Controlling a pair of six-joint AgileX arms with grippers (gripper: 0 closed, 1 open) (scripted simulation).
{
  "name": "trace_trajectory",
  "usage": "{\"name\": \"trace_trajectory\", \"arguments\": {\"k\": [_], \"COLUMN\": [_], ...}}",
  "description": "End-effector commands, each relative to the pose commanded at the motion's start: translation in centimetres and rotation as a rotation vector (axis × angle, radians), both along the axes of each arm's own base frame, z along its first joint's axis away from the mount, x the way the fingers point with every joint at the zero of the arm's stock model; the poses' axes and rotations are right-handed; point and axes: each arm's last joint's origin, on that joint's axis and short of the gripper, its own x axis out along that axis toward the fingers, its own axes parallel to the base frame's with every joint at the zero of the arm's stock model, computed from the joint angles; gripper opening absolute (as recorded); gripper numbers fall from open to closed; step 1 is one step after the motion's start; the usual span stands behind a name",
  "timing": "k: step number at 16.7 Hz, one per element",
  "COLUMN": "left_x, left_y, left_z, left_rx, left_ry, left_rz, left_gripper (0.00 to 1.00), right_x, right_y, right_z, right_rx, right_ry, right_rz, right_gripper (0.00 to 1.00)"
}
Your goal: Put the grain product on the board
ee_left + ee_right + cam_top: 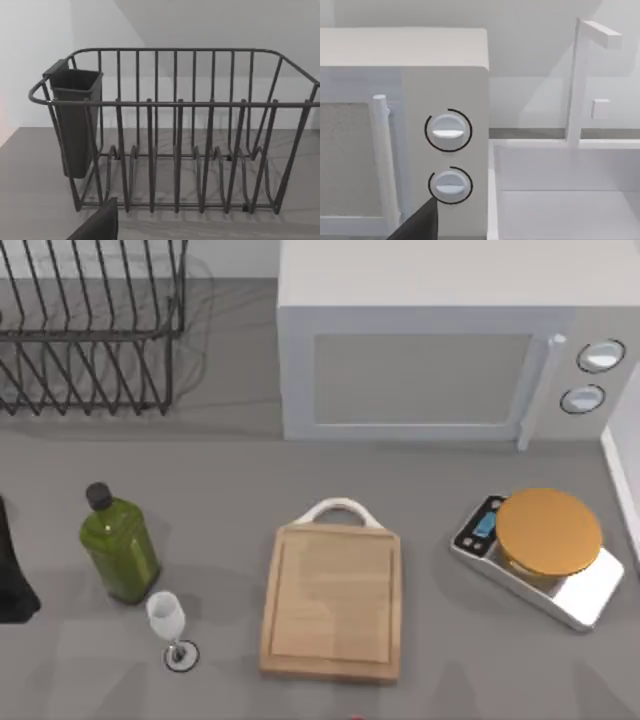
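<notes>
The board (pixel 333 605) is a light wooden rectangle with a grooved border. It lies flat at the table's front middle, its white loop handle (pixel 338 510) pointing toward the back, and its top is bare. The grain product is out of view. My left arm (pixel 12 575) is a dark shape parked at the table's left edge. A dark corner of my left gripper (pixel 100 225) faces the dish rack in the left wrist view. A dark corner of my right gripper (pixel 420 222) faces the microwave's knobs in the right wrist view.
A green bottle (pixel 118 550) and a small wine glass (pixel 170 625) stand left of the board. A silver kitchen scale (pixel 540 555) with a round tan disc sits to its right. At the back are a wire dish rack (pixel 90 330) and a white microwave (pixel 440 350).
</notes>
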Motion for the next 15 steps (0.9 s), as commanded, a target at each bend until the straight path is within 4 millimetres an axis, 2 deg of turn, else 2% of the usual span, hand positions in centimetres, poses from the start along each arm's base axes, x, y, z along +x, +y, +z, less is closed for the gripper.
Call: {"name": "trace_trajectory", "arguments": {"k": [4, 6, 9, 12, 15], "left_x": [0.0, 0.1, 1.1, 3.9, 8.8], "left_y": [0.1, 0.2, 0.5, 1.1, 2.1], "left_z": [0.6, 2.0, 5.2, 8.2, 9.4], "left_rx": [0.018, 0.058, 0.148, 0.255, 0.355], "left_ry": [0.021, 0.069, 0.201, 0.423, 0.713], "left_rz": [0.007, 0.018, 0.029, 0.013, -0.046], "left_gripper": [1.0, 1.0, 1.0, 1.0, 1.0], "right_x": [0.0, 0.0, 0.0, 0.0, 0.0], "right_y": [0.0, 0.0, 0.0, 0.0, 0.0], "right_z": [0.0, 0.0, 0.0, 0.0, 0.0], "right_rx": [0.0, 0.0, 0.0, 0.0, 0.0], "right_ry": [0.0, 0.0, 0.0, 0.0, 0.0], "right_rz": [0.0, 0.0, 0.0, 0.0, 0.0], "right_gripper": [1.0, 1.0, 1.0, 1.0, 1.0]}}
